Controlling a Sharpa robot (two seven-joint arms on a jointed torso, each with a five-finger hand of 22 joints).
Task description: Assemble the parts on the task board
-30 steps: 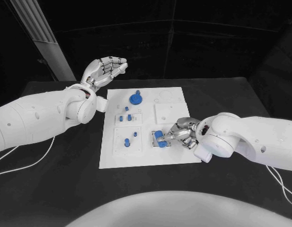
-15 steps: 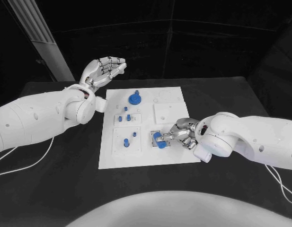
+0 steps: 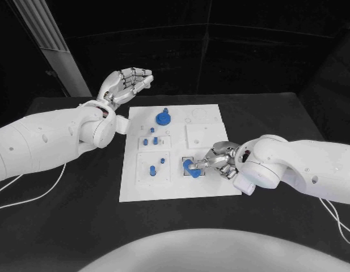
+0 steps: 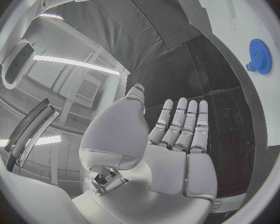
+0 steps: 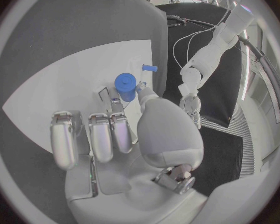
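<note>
Black table (image 3: 76, 226) — right hand (image 3: 215, 160) pinching blue part (image 3: 193, 168).

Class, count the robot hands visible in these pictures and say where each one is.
2. The left hand hovers open beyond the task board's far left corner; the right hand holds a blue part at its right side.
</note>
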